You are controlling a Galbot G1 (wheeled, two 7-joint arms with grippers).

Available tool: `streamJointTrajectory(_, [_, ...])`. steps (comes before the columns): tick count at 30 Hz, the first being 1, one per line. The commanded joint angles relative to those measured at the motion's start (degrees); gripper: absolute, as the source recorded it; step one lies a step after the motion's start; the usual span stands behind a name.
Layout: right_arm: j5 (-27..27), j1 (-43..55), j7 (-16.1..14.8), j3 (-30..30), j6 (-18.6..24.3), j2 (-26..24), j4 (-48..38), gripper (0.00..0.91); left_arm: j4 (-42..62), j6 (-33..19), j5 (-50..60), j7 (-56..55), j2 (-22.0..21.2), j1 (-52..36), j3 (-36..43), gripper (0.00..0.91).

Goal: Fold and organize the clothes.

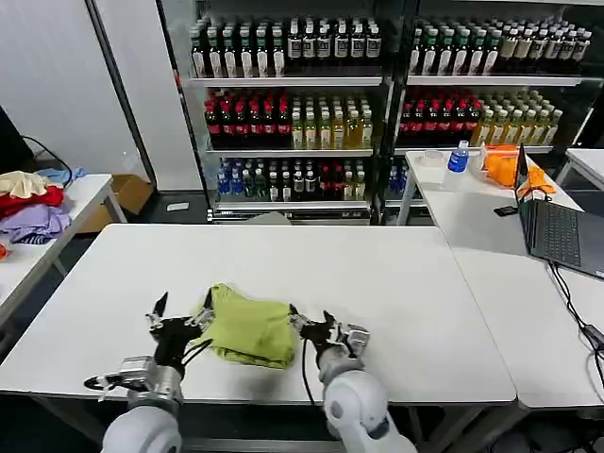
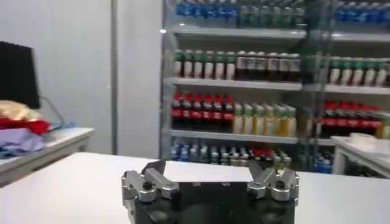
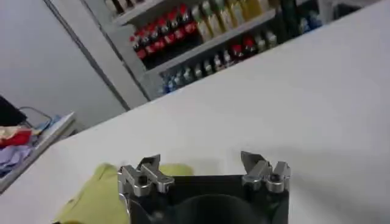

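Head view: the lime-green T-shirt (image 1: 247, 328) sits bunched up on the white table (image 1: 396, 283) near its front edge, left claw (image 1: 179, 309) and right claw (image 1: 312, 321) flanking it, both spread open, holding nothing.

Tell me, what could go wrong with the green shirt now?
1. The green T-shirt lies bunched up near the table's front edge, so a tug toward the robot might drag it off.
2. The left gripper and right gripper sit open on either side of it; closing on a thick lump could catch several layers and make the fold messy.
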Motion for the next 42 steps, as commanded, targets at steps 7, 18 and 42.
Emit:
streamJointTrajectory(7, [7.3,4.7,4.3,-2.6,2.1,5.0,-10.6,0.000,-2.7,1.0,-3.6,-0.1,1.6,4.5,-7.1,0.907])
streamJointTrajectory(18, [7.3,5.8,3.8,-2.0,2.8,5.0,-10.1,0.000,-2.3,1.8,-4.3,0.0,1.7,4.1,-6.9,0.907])
streamJointTrajectory(42, [-1.5,18.8,-5.1,1.7,-4.9,-7.3,-17.3,0.000,-2.0,2.9,-6.6,0.0,1.9,3.3,-6.8,0.907])
